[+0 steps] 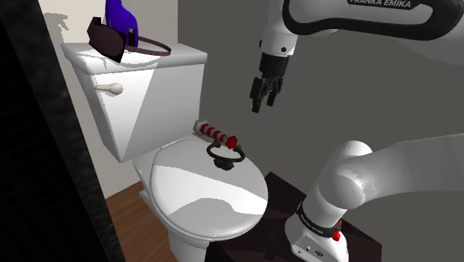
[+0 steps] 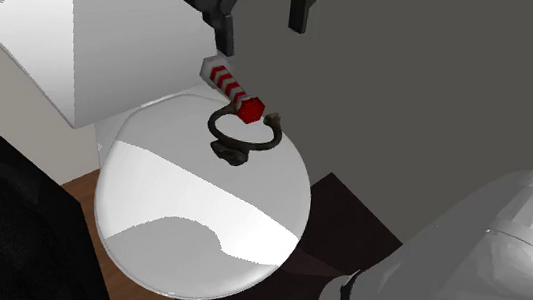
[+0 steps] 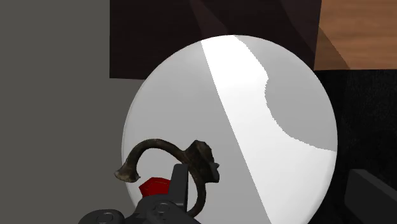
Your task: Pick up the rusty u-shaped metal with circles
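Note:
The u-shaped metal (image 1: pixel 221 162) is a dark, brownish curved piece with a lumpy end. It lies on the closed white toilet lid (image 1: pixel 208 190) near the lid's back edge. In the second exterior view the u-shaped metal (image 2: pixel 229 151) touches the red tip of a red-and-white striped cylinder (image 2: pixel 229 80). My black gripper (image 1: pixel 264 93) hangs well above it with nothing between the fingers. Its fingers stand apart, so the gripper (image 2: pixel 263 21) is open. In the wrist view the metal (image 3: pixel 153 145) curves just beyond one black finger (image 3: pixel 180 191), over the lid (image 3: pixel 254 127).
A white tank (image 1: pixel 141 97) rises behind the lid, with a flush handle (image 1: pixel 110 89). On top of it sit a dark flat object (image 1: pixel 123 41) and a purple item (image 1: pixel 119 15). A grey wall (image 1: pixel 223 59) stands close behind. My dark stand (image 1: pixel 282 216) adjoins the toilet, and wood floor (image 1: pixel 134 216) shows below.

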Robot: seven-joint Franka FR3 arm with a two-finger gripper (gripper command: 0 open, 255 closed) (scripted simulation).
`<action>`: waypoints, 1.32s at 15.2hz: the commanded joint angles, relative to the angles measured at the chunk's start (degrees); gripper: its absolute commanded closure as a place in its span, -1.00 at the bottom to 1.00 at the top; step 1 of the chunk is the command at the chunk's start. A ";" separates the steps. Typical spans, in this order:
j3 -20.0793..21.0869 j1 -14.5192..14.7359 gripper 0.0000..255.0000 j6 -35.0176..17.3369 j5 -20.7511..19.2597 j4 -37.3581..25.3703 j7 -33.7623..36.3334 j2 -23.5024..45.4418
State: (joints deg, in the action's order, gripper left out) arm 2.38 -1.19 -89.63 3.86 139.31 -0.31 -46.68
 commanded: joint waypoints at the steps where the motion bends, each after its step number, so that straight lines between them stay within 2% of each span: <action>1: 0.00 0.00 -1.00 0.00 0.00 0.00 0.00 0.00; 11: 0.10 -0.39 -1.00 -21.09 -0.10 6.88 -1.71 14.50; 20: 0.12 -0.73 -1.00 -38.93 -0.25 5.68 -2.99 33.78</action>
State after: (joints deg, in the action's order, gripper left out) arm 2.59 -1.82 -126.72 3.68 145.64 -3.03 -15.29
